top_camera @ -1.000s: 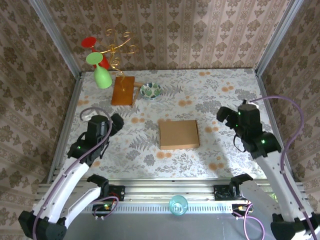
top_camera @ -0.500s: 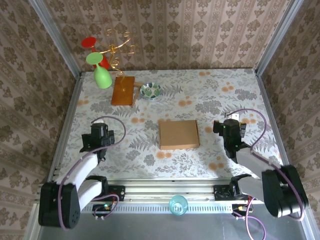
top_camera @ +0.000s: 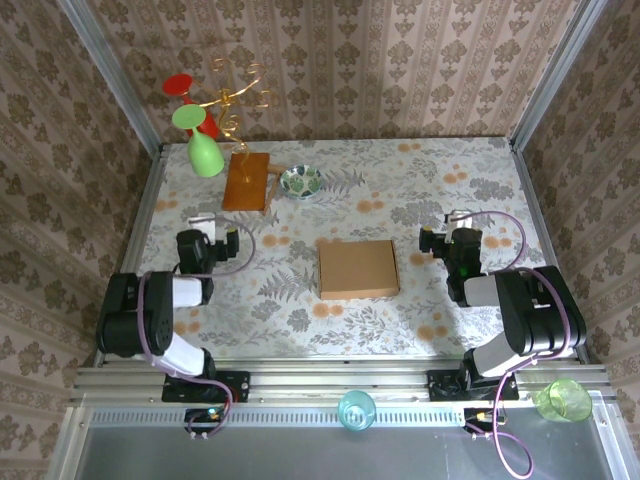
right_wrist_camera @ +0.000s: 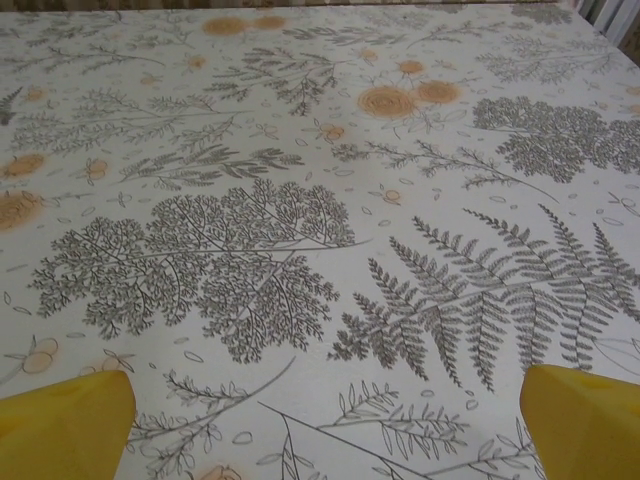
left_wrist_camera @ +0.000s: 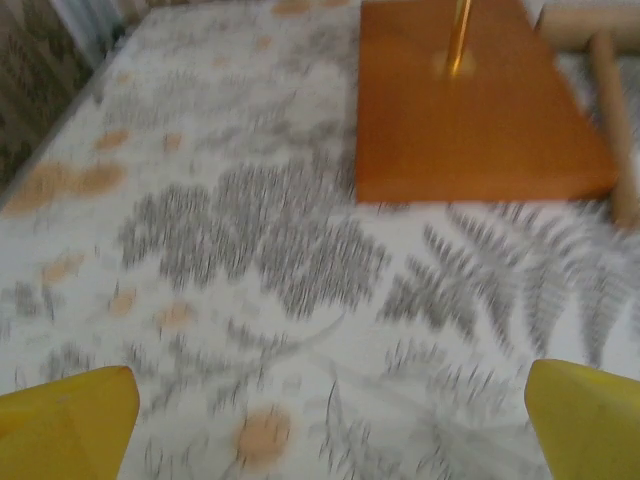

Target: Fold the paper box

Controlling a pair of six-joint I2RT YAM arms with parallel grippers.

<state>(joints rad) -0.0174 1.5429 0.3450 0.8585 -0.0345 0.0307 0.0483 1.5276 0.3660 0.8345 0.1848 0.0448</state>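
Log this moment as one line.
box: lying flat, untouched | left gripper: open, empty | right gripper: open, empty

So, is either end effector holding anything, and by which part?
Nothing is held: left end effector and right end effector both open, apart from the box.

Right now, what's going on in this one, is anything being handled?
Nothing is being handled. The paper box lies in the middle of the table, looking closed and square, with nothing touching it. The left tool and right tool are both open and empty, low over the table on either side of the box. The left one faces the wooden board at the back.
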